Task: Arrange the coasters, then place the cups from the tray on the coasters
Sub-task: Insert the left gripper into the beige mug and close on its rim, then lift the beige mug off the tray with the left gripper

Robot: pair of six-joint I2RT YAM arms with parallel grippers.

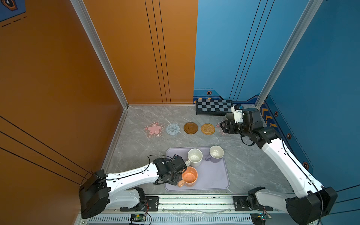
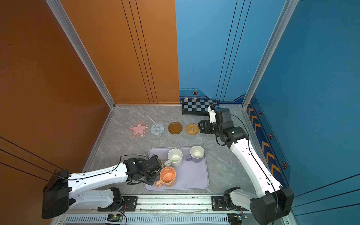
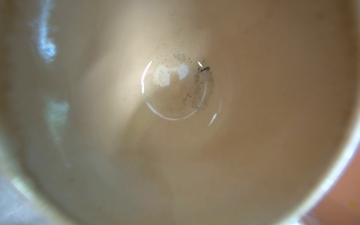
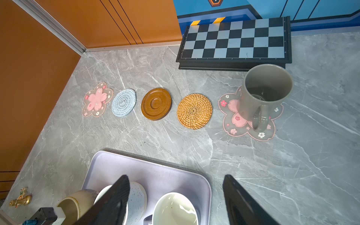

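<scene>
Has left fingers (image 2: 155, 164) at beige cup (image 4: 72, 204) on tray (image 1: 214, 181), closure impossible to tell; holds right fingers (image 1: 223, 127) wide, empty, near grey cup (image 4: 266, 93) standing on pink flower coaster (image 4: 231, 106).

White-shelled, black-jointed, the left arm (image 1: 132, 175) and right arm (image 1: 288, 161) sit on black screwed base plates (image 1: 152, 201) along the frame's lower edge, trailing thin black cables (image 1: 155, 155); the right gripper (image 4: 175, 176) has ribbed black fingers (image 4: 116, 198).
</scene>
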